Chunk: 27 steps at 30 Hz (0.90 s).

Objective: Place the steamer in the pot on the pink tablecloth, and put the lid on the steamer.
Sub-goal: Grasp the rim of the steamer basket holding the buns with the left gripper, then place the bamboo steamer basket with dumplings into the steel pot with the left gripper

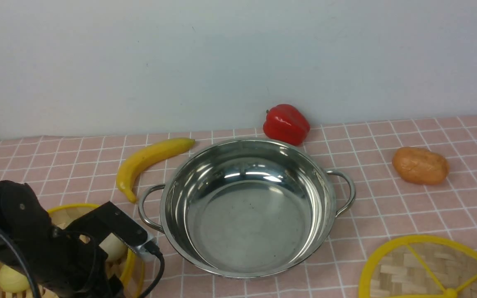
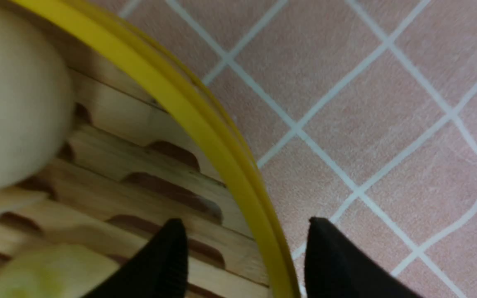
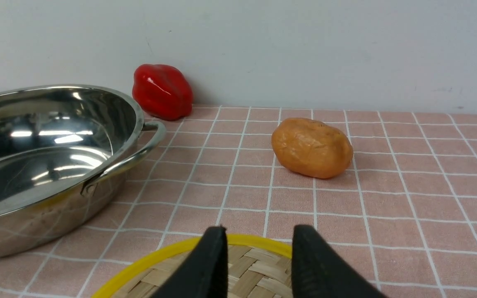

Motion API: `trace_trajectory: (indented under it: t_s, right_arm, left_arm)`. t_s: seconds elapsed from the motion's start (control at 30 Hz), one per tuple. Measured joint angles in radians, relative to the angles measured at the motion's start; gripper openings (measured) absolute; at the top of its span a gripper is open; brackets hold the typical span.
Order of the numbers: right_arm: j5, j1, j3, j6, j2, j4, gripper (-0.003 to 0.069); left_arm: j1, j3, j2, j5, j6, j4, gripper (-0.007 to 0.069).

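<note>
A wide, shiny steel pot (image 1: 246,223) with two loop handles sits upright and empty mid-cloth on the pink tablecloth (image 1: 408,207). The bamboo steamer (image 1: 71,206) — yellow-rimmed, holding pale buns (image 1: 113,247) — stands at the near left corner, just beside the pot. The woven lid (image 1: 425,269) lies flat at the near right corner.

pink tablecloth (image 1: 387,198), thin white grid squares. pot (image 1: 180,194) shiny silver steel. steamer (image 1: 68,205) yellow rim, pale wood slats, cream buns (image 2: 15,95). lid (image 1: 391,265) yellow rim and spokes, tan woven bamboo. banana (image 1: 147,159) yellow, pepper (image 1: 286,124) glossy red, potato (image 1: 420,165) orange-brown. wall (image 1: 222,62) grey-white.
</note>
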Motion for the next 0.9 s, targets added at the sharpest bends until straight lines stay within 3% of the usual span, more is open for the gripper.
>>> trace_trajectory:
  t_s: [0.1,0.17,0.27,0.43,0.67,0.9]
  right_arm:
    - [0.0,0.0,0.0,0.0,0.0,0.0,0.0242]
    - [0.0,0.0,0.0,0.0,0.0,0.0,0.0242]
    - [-0.001,0.0,0.0,0.0,0.0,0.0,0.0242]
    - [-0.001,0.0,0.0,0.0,0.0,0.0,0.0242]
    - [-0.001,0.0,0.0,0.0,0.0,0.0,0.0242]
    - [-0.001,0.0,0.0,0.0,0.0,0.0,0.0242]
  left_arm:
    - [0.0,-0.007,0.033,0.014,-0.025,-0.004,0.0244]
    - [0.0,-0.015,0.037,0.041,-0.041,-0.006,0.0113]
    - [0.0,-0.037,0.027,0.101,-0.097,0.065,0.0033]
    - [-0.001,-0.13,-0.071,0.244,-0.139,0.18,0.0029]
    - [-0.07,-0.332,-0.165,0.374,-0.056,0.217,0.0029]
    - [-0.262,-0.487,-0.156,0.453,-0.022,0.2,0.0029]
